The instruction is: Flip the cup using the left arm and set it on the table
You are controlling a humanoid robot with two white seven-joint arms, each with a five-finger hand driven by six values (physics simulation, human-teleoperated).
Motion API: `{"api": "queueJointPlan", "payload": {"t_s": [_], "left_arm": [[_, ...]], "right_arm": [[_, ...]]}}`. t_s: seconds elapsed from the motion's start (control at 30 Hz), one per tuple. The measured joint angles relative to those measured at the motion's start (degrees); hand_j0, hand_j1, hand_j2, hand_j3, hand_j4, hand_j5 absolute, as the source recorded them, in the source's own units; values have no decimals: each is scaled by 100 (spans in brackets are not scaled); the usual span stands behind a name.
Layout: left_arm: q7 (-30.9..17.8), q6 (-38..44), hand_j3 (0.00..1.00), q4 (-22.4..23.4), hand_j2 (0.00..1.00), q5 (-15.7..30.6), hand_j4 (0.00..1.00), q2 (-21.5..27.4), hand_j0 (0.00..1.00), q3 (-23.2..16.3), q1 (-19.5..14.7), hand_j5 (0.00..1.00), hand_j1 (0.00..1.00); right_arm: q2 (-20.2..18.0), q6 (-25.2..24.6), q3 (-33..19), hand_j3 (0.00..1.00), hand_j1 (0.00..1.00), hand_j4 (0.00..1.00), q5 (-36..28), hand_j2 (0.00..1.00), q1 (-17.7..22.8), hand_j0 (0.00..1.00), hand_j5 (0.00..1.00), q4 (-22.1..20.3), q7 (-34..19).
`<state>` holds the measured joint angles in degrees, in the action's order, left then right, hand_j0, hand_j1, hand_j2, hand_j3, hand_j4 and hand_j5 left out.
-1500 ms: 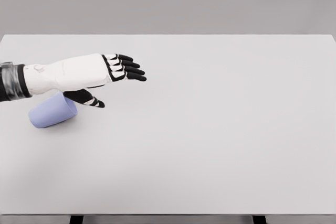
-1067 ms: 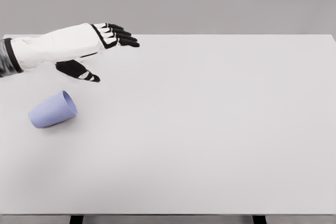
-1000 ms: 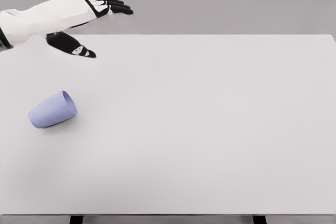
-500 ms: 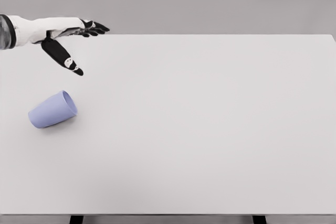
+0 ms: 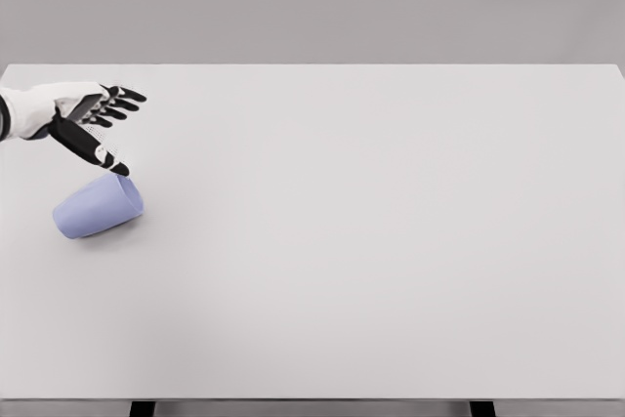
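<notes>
Item: small lavender plastic cup (image 5: 98,208), lying on its side near the left end of the wide pale grey bench (image 5: 391,241), open mouth turned toward the right and far side, base toward the left edge. Item: left hand (image 5: 90,122), white shell with black fingers, entering from the left edge and poised just behind and above the cup; fingers spread and holding nothing, thumb angled down toward the cup's rim, apparently short of contact. Right hand: not in view. Step in hand, by judgement: the approach to the grasp; the cup is not yet gripped, flipped or stood up. Next move calls for lowering the hand around the cup's wall, closing fingers and thumb across it, then lifting and turning the wrist so the cup can be set upright. Room: the cup lies close to the bench's left edge, so a nudge could roll it that way; broad open surface lies to the right and front for setting it down.
</notes>
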<state>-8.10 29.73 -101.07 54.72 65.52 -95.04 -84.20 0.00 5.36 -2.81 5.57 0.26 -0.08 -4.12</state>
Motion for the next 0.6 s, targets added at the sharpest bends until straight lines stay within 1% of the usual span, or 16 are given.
{"api": "queueJointPlan", "payload": {"t_s": [0.03, 0.1, 0.17, 0.23, 0.3, 0.43, 0.5, 0.57, 0.6], "left_arm": [[-306, -157, 100, -3, 100, -113, 100, 128, 100, -5, 9, 100, 100], [-694, -367, 100, -6, 100, -293, 100, 298, 100, -20, 69, 100, 100], [-891, -510, 100, -8, 100, -494, 100, 390, 100, -33, 115, 100, 100], [-945, -599, 100, -8, 100, -615, 100, 448, 100, -35, 123, 100, 100], [-832, -644, 100, -9, 100, -676, 100, 482, 100, -27, 334, 100, 100], [-312, -697, 100, -9, 100, -729, 100, 504, 100, 0, 633, 100, 100], [19, -806, 100, -9, 100, -739, 100, 521, 100, 6, 668, 100, 100], [211, -892, 100, -9, 100, -746, 100, 530, 100, 6, 851, 100, 100], [268, -944, 100, -9, 100, -761, 100, 534, 100, 7, 878, 100, 100]], "right_arm": [[0, 0, 0, 100, 100, 100, 0, 100, 0, 100, 100, 0, 2], [0, 0, 0, 100, 100, 100, 0, 100, 0, 100, 100, 0, 1], [0, 0, 0, 100, 100, 100, 0, 100, 0, 100, 100, 0, 0], [0, 0, 0, 100, 100, 100, 0, 100, 0, 100, 100, 0, 1], [0, 0, 0, 100, 100, 100, 0, 100, 0, 100, 100, 0, 2], [0, 0, 0, 100, 100, 100, -1, 100, 0, 100, 100, 0, 0], [0, 0, 0, 100, 100, 100, 0, 100, 0, 100, 100, 0, 1], [0, 0, 0, 100, 100, 100, 0, 100, 0, 100, 100, 0, 0], [0, 0, 0, 100, 100, 100, 0, 100, 0, 100, 100, 0, 0]]}}
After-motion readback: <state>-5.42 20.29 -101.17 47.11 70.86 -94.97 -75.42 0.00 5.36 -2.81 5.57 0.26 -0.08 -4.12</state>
